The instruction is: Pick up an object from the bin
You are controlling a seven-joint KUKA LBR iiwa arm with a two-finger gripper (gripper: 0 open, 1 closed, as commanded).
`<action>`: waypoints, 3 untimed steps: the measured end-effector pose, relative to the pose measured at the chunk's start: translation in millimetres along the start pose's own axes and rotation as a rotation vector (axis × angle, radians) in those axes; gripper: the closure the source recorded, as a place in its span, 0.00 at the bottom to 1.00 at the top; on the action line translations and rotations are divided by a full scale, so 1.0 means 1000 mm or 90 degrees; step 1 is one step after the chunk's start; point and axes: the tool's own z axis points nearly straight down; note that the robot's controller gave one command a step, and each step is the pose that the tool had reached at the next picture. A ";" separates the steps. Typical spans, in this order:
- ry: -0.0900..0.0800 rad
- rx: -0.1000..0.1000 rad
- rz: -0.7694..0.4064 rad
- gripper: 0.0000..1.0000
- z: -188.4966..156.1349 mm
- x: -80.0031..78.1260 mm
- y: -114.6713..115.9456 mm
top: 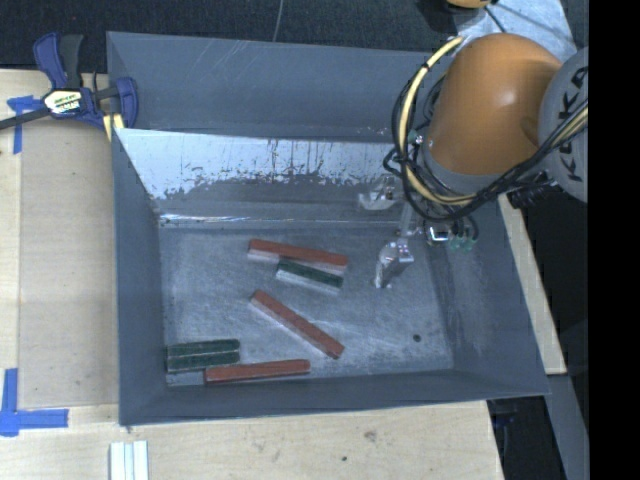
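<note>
My gripper (386, 231) hangs over the right part of the bin floor, open, with nothing between its fingers. One fingertip (392, 264) is low near the floor and the other (378, 199) is by the back wall. Just left of the gripper lies a red-brown flat bar (298, 255), and a dark green bar (311, 276) rests against its near side. Neither bar touches the fingers.
A second red-brown bar (296, 323) lies slantwise in the middle of the bin. In the front left corner two green bars (203, 353) and a red-brown bar (258, 371) lie side by side. The arm's orange dome and cables hang over the bin's right rear.
</note>
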 end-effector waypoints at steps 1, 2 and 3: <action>-0.006 0.000 0.000 0.00 -0.005 -0.002 0.000; -0.006 0.000 -0.064 1.00 0.124 -0.006 0.037; -0.006 0.000 -0.064 0.00 0.124 -0.006 0.037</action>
